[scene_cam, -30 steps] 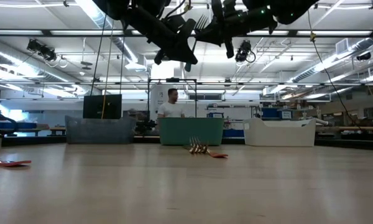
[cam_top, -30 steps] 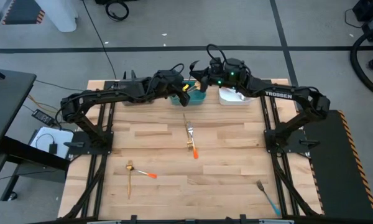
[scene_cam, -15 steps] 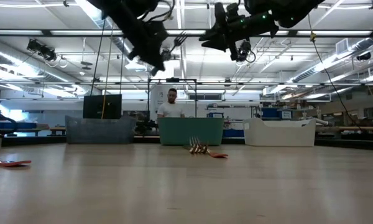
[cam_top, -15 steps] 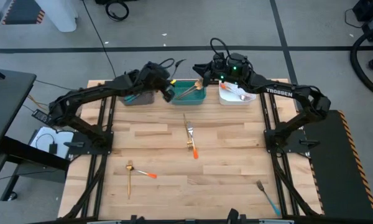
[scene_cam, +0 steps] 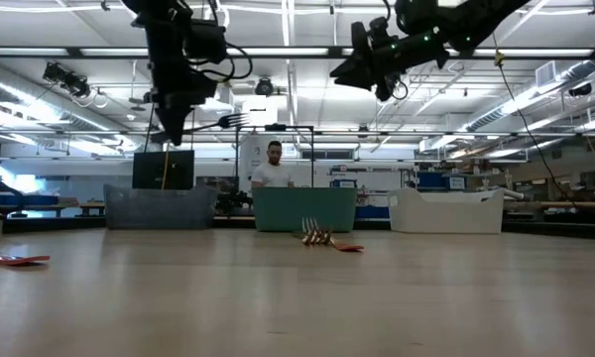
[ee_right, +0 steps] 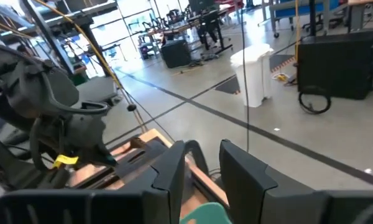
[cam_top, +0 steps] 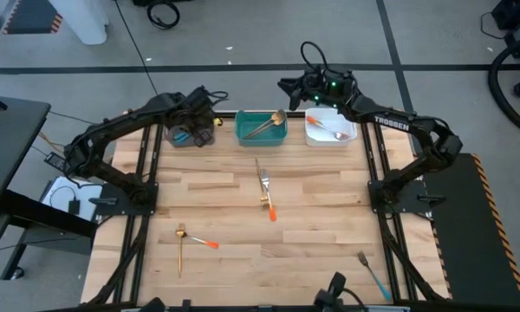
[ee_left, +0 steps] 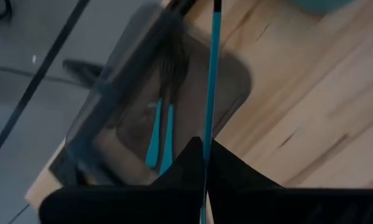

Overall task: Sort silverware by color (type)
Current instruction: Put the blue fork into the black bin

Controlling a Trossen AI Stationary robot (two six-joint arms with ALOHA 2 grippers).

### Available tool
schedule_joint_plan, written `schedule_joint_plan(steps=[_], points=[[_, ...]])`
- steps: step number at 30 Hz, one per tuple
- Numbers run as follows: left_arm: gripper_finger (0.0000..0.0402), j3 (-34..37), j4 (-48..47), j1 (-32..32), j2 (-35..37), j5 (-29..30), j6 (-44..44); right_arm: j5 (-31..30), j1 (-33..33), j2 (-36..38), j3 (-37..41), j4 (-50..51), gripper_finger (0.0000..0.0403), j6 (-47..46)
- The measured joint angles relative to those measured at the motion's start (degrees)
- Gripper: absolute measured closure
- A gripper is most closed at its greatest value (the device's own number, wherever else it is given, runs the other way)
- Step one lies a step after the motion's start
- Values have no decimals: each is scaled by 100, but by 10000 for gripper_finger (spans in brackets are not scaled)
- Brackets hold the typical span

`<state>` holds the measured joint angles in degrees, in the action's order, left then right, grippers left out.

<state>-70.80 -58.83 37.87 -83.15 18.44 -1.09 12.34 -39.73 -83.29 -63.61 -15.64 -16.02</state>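
My left gripper [ee_left: 203, 146] is shut on a blue-handled fork [ee_left: 211, 74] and hangs above the grey bin [cam_top: 180, 137] at the table's far left. Two blue-handled forks [ee_left: 160, 127] lie in that bin. In the low view the held fork [scene_cam: 223, 121] sticks out about level from the gripper [scene_cam: 176, 124]. My right gripper [ee_right: 202, 155] is open and holds nothing, high above the far edge between the teal bin [cam_top: 245, 132] and the white bin [cam_top: 316, 135]. Gold pieces [cam_top: 265, 126] lie in the teal bin, and an orange-handled piece [cam_top: 331, 130] lies in the white one. My left gripper pinches the blue fork's handle [ee_left: 206, 134] between its two fingers, coming from above and pointing down. The fork is lifted clear over the grey bin and lies roughly level, its tines [scene_cam: 240, 119] pointing away from the fingers.
On the table lie a gold fork with an orange-handled piece [cam_top: 265, 192] at the middle, a gold and an orange-handled piece [cam_top: 191, 239] near the left front, and a blue-handled fork [cam_top: 373, 270] near the right front. A person [scene_cam: 274, 164] stands beyond the table.
My left gripper has carried the blue fork from above the teal bin toward the table's left, and it now hangs lower over the grey bin. The fork has tipped from pointing up to about level. My right gripper has drifted a little toward the far right.
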Motion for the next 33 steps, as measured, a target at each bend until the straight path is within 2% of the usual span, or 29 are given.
schedule_joint_plan(steps=[4, 11, 22, 33], points=[[390, 1, -380, 246, -29, 2, -212, 2, -69, 0, 0, 21, 295, 200], [389, 429, -296, 764, -35, 4, -557, -2, -102, 0, 2, 237, 295, 512], [389, 1414, 1200, 1005, -52, -16, -1302, -88, -102, 0, 2, 380, 296, 724], [379, 1883, 1918, 1684, -57, -14, -1770, -90, -106, 0, 2, 378, 296, 724]])
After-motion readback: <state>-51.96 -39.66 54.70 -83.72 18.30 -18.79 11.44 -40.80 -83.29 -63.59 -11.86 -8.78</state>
